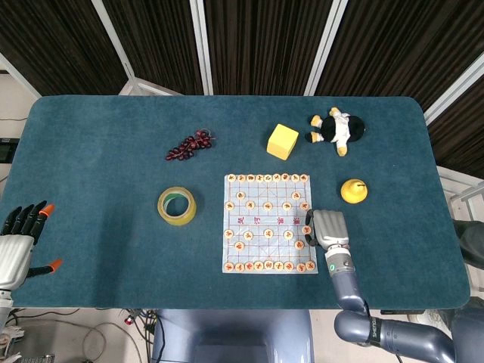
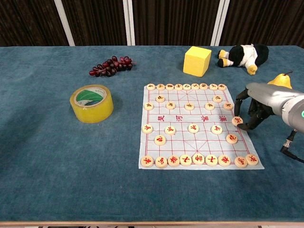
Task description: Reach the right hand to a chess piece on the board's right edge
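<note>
Your right hand is down low and nearly closed at the board's right edge. The chess piece is sitting between its fingertips.

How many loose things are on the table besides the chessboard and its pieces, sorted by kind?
2 fruit: grapes, pear
1 tape roll
1 yellow block
1 plush toy
Total: 5
</note>
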`<action>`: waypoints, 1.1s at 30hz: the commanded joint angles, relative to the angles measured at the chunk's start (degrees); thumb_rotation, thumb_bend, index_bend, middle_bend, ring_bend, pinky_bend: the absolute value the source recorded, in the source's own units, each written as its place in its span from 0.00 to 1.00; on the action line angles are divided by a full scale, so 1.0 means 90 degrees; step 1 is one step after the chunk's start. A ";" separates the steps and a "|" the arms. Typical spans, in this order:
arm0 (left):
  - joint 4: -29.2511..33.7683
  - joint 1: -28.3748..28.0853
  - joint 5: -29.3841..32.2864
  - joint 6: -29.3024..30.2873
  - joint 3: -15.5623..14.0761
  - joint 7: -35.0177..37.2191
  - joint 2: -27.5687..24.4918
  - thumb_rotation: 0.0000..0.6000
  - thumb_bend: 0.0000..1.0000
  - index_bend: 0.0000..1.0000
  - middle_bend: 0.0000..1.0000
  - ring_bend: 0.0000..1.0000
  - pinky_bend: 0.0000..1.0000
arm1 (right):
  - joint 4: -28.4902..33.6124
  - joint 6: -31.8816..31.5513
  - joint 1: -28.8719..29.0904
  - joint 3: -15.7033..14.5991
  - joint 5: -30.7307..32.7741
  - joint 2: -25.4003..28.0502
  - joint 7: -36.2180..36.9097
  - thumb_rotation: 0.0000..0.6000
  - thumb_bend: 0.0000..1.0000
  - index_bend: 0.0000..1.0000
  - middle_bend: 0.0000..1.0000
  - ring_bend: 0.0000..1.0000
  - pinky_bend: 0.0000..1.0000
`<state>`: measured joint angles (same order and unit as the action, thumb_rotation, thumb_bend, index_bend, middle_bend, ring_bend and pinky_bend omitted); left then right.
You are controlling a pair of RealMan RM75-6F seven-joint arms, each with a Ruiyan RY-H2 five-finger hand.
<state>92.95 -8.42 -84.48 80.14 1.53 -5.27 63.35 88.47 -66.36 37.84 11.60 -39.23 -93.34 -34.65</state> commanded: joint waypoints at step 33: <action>0.0161 -0.0014 0.0174 -0.0128 -0.0009 -0.0232 0.0000 1.00 0.00 0.00 0.00 0.00 0.00 | -0.0488 0.0302 0.0273 0.0194 0.0758 -0.0168 -0.0241 1.00 0.39 0.55 1.00 1.00 1.00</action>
<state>94.40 -8.54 -82.91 79.00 1.45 -7.35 63.34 84.13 -63.67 40.30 13.33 -32.46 -94.79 -36.87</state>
